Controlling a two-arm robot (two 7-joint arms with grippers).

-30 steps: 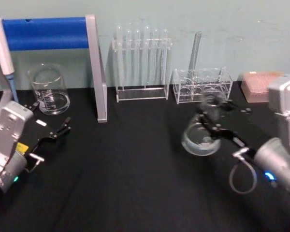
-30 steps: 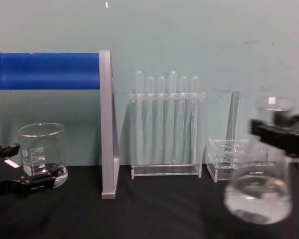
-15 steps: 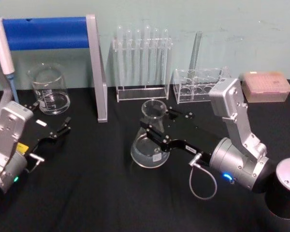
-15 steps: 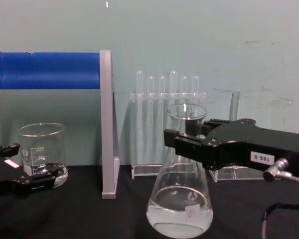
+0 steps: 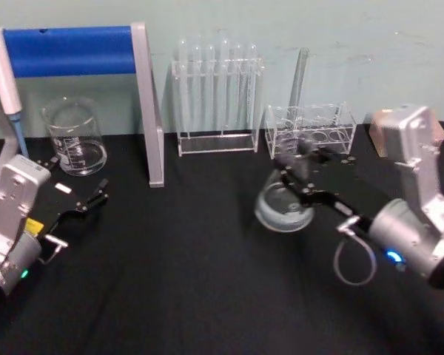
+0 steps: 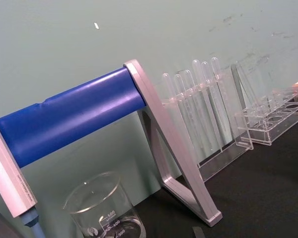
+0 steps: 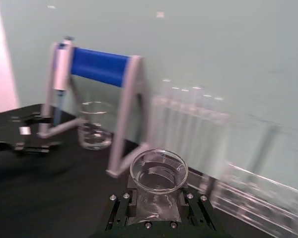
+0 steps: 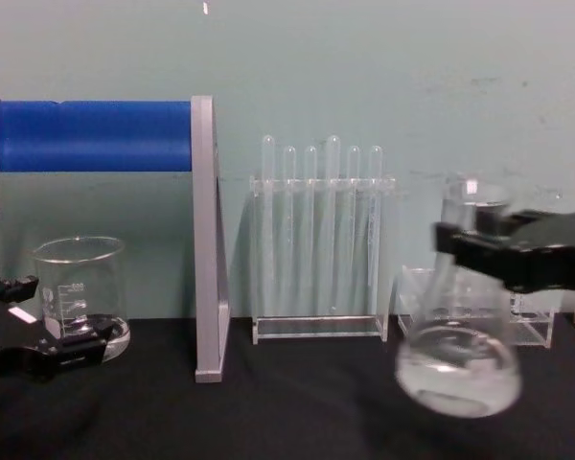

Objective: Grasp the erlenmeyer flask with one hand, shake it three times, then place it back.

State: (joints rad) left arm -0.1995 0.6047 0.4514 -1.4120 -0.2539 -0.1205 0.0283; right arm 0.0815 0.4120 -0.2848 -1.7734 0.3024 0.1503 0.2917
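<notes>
The erlenmeyer flask (image 5: pixel 283 208) is clear glass with a little clear liquid in it. It hangs tilted above the black table, right of centre. My right gripper (image 5: pixel 297 176) is shut on its neck. From the chest the flask body (image 8: pixel 457 372) swings below the black right gripper (image 8: pixel 476 247), in front of the low rack. Seen from the right wrist, the flask's round rim (image 7: pixel 158 170) sits between the right gripper's (image 7: pixel 158 202) fingers. My left gripper (image 5: pixel 83 206) rests open at the left of the table, near the beaker (image 5: pixel 75 137).
A blue-barred pipette stand (image 5: pixel 68 49) stands at the back left with a grey leg (image 5: pixel 153 126). A tall test tube rack (image 5: pixel 217 96) and a low clear rack (image 5: pixel 311 130) line the back wall. A pink box (image 5: pixel 391 124) sits far right.
The right gripper swung the flask from the right to the table's centre, then back toward the right, where it now hangs blurred and tilted. The left arm stayed still.
</notes>
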